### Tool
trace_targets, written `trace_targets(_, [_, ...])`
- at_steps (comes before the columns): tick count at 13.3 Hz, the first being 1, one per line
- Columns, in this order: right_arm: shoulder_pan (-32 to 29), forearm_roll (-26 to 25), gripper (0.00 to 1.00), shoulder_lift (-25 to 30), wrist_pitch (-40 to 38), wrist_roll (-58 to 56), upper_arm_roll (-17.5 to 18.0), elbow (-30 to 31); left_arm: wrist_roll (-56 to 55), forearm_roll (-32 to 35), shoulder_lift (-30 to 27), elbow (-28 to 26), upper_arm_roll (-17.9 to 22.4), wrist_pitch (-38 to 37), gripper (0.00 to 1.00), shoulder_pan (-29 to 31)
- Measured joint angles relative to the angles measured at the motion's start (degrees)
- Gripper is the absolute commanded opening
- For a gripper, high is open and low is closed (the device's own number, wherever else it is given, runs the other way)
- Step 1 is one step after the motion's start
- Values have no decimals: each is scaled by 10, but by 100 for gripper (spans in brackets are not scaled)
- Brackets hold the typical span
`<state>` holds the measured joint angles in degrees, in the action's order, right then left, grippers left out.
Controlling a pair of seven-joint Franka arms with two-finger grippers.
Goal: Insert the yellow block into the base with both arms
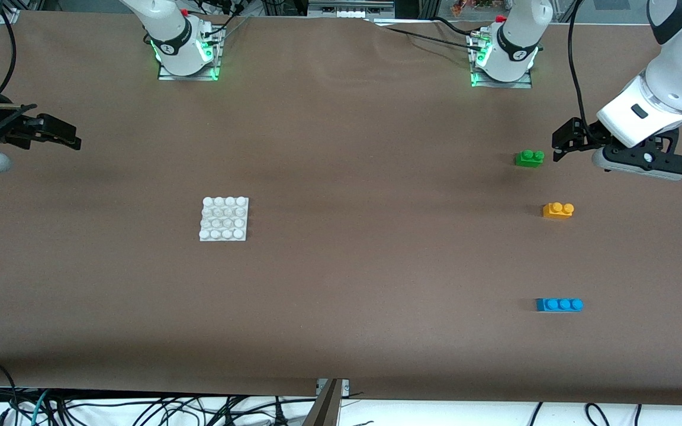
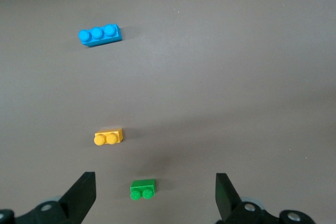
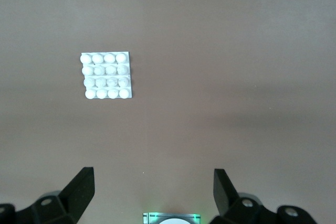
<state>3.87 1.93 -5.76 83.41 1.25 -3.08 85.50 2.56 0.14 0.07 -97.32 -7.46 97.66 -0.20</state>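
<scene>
Yellow block (image 1: 558,210) sits flat on the table (image 1: 376,177), studs up, toward the left arm's end. A green brick (image 1: 529,158) lies farther from the front camera than it, a longer blue brick (image 1: 559,305) nearer; all three well apart. White base (image 1: 224,219) lies alone, well apart from the bricks, toward the right arm's end, studs up.

Left tool (image 1: 560,142) hangs over the table just beside the green brick, fingers spread wide, nothing between them. Right tool (image 1: 71,137) hangs at its own end of the table, also spread wide and empty. Neither touches anything.

Handling, as a judgement: the block looks like hard, light, smooth plastic; stiff, not fragile, likely to skid or twist if pinched off-centre. Best hold is across the two long flat sides, low enough to leave the studs free, keeping it level. The base is thin and light and will probably slide under pressing, so the right tool should pin or clamp an edge.
</scene>
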Motion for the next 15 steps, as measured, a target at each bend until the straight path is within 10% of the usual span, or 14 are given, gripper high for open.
trace_targets(15, [0,12,100,-2,70,0,5,59,0,0,11,11,-3,-8,100,8])
